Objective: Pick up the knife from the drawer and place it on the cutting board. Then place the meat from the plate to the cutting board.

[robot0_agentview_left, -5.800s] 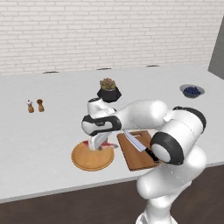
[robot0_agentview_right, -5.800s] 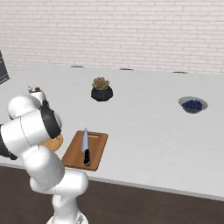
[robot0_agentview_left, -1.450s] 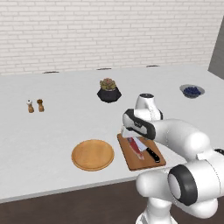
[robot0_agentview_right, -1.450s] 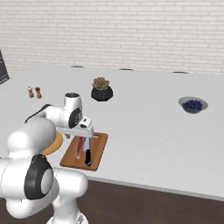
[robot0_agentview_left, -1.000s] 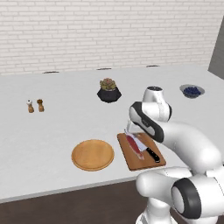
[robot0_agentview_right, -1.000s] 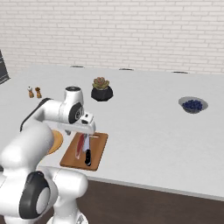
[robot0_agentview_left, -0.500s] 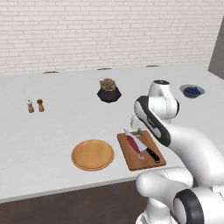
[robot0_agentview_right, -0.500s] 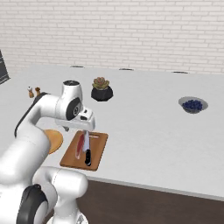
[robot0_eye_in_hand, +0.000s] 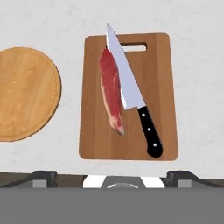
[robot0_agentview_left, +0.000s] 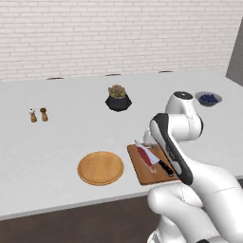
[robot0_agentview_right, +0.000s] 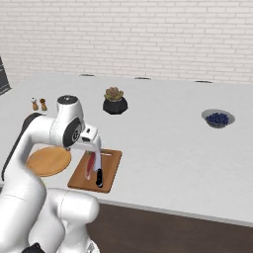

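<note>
- Left base view: you are seeing the arm drawn back nearer its base than 1 second ago, leaving the meat (robot0_agentview_left: 145,157) beside the knife (robot0_agentview_left: 158,160); the plate (robot0_agentview_left: 100,167) is sitting bare.
- Right base view: the gripper (robot0_agentview_right: 93,144) is hanging above the board.
- Hand view: its fingers (robot0_eye_in_hand: 43,176) are spread wide, holding nothing. Both placements look done.

No readable text, label, brand, number or sign is showing anywhere in these views.
</note>
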Motion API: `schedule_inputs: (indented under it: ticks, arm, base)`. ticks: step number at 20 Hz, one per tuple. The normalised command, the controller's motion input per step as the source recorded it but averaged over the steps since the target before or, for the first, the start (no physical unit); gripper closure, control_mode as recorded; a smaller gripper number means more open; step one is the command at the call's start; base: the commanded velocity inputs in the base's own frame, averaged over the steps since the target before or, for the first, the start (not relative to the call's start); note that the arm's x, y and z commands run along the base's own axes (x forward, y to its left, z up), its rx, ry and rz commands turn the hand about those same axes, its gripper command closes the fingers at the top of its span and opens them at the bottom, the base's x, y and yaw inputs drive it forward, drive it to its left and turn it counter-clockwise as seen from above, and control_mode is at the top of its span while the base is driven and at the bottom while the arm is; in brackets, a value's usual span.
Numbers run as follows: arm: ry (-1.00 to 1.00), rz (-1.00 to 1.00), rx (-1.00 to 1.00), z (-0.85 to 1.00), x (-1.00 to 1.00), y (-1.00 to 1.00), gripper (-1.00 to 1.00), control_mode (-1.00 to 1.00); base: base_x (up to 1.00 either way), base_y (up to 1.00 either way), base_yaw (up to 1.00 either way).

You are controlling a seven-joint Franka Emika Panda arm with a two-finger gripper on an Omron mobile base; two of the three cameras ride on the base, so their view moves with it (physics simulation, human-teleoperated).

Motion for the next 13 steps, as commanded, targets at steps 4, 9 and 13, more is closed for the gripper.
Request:
schedule_inputs:
  ticks: [4, 9, 13]
  arm:
    - [-0.07, 0.00, 0.00, 0.00, -0.39, 0.14, -1.00, -1.00]
    - [-0.04, 0.00, 0.00, 0.01, -0.41, 0.20, -1.00, -1.00]
    - [-0.07, 0.00, 0.00, 0.24, -0.35, 0.19, -1.00, -1.00]
  base:
    - [0.00, 0.00, 0.00]
    - [0.00, 0.00, 0.00]
    - [0.00, 0.00, 0.00]
